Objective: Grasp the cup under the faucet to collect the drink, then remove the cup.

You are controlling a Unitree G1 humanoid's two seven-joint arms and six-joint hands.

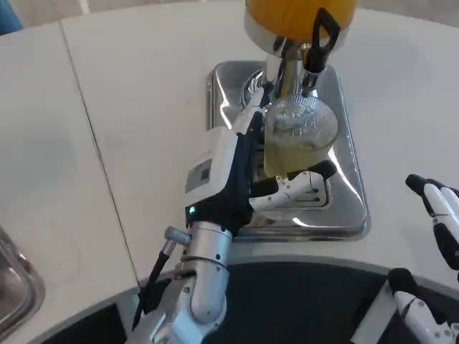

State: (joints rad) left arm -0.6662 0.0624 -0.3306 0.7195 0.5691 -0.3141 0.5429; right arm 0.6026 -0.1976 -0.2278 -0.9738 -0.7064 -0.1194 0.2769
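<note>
A clear cup [295,140] holding pale yellow drink is held up above the shiny drip tray [351,193], right under the faucet [290,61] of the orange drink dispenser [297,14]. My left hand [244,172] wraps the cup from its left side, with the thumb [301,185] across the cup's front near the base. The black tap lever [321,39] sticks out on the faucet's right. My right hand [439,215] hovers at the right edge of the table with its fingers apart, holding nothing.
The white table [129,115] spreads to the left, crossed by a dark seam. A metal tray corner [14,287] shows at the lower left edge.
</note>
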